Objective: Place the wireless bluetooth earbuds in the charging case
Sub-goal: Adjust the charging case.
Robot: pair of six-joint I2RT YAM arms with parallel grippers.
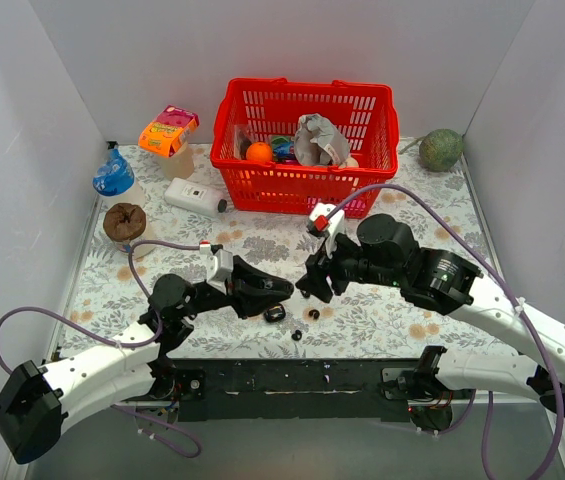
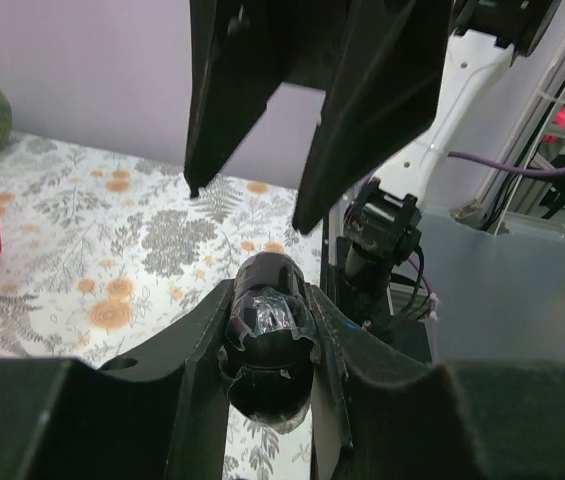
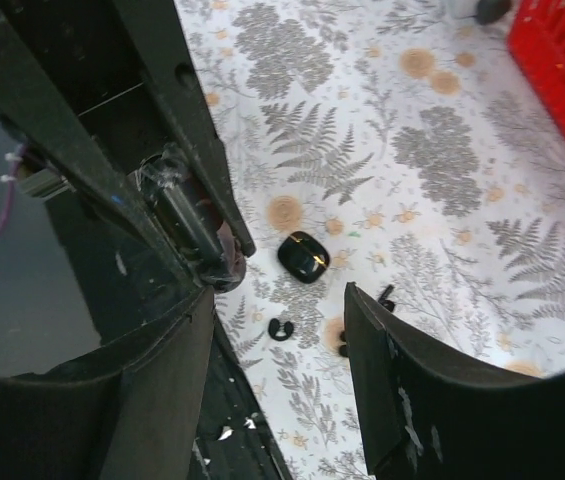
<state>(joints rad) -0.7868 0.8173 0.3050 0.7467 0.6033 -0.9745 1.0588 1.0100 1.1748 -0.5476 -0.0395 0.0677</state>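
The right gripper [image 3: 278, 292] hangs spread wide above the charging case [image 3: 304, 256], with nothing between its fingers. High above the table, the left gripper [image 2: 267, 300] is clenched on a black rounded piece [image 2: 267, 338] with a crinkled shiny patch; I cannot tell what that piece is. The case, glossy, black and oval, lies on the floral tablecloth [image 3: 442, 150], touched by neither tool. Tiny black earbuds [image 3: 281, 329] lie loose near the case, outside it.
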